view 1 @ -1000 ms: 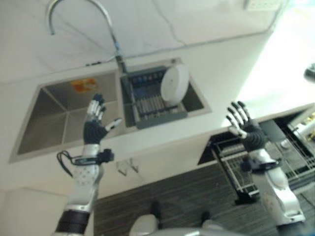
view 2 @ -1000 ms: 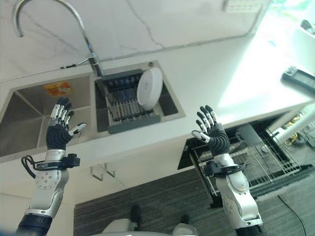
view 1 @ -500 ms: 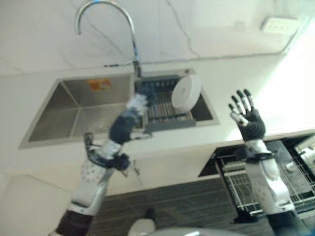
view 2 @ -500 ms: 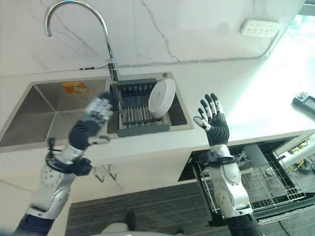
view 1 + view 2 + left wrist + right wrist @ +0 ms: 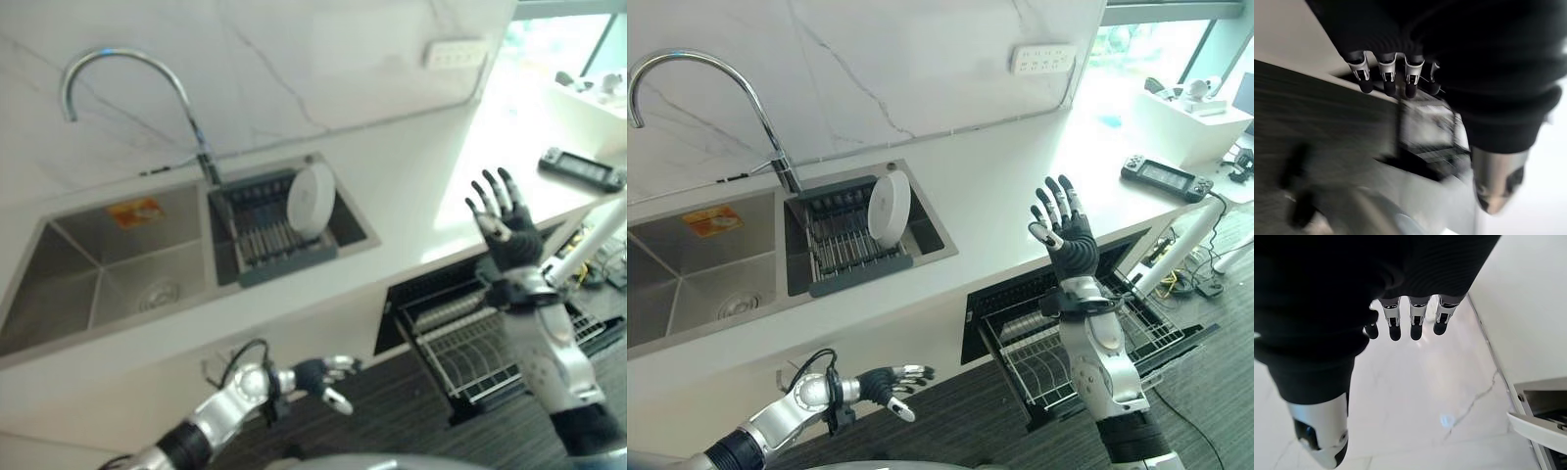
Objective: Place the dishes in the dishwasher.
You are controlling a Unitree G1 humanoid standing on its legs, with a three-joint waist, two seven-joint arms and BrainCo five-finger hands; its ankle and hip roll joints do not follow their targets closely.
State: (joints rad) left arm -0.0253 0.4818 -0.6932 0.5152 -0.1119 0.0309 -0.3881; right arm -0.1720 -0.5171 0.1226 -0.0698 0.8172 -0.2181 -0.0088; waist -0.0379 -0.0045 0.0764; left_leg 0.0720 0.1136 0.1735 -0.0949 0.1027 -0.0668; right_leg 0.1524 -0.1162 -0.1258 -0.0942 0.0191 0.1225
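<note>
The right hand (image 5: 1068, 233) is raised at centre right of the frame, above the counter's front edge, with its fingers (image 5: 1054, 201) spread wide and straight; nothing is held or touched. The left hand (image 5: 884, 384) is seen low in the frame, in front of the cabinet face below the counter (image 5: 1019, 186), its fingers (image 5: 915, 371) extended loosely and its thumb apart; nothing is held there either.

A white plate (image 5: 889, 208) is stood on edge in a dark grey dish rack (image 5: 838, 250), which is set in the right basin of a steel double sink (image 5: 686, 284) at left of centre. A curved chrome faucet (image 5: 700, 69) is mounted behind the sink. The dishwasher (image 5: 1058, 338) is seen open beneath the counter at lower right, its wire rack pulled out over the dark striped floor (image 5: 999, 431).

The wall is faced with white veined marble, and a white socket strip (image 5: 1042, 58) is fixed to it at upper centre. A black handheld controller (image 5: 1161, 177) is laid on the counter at far right.
</note>
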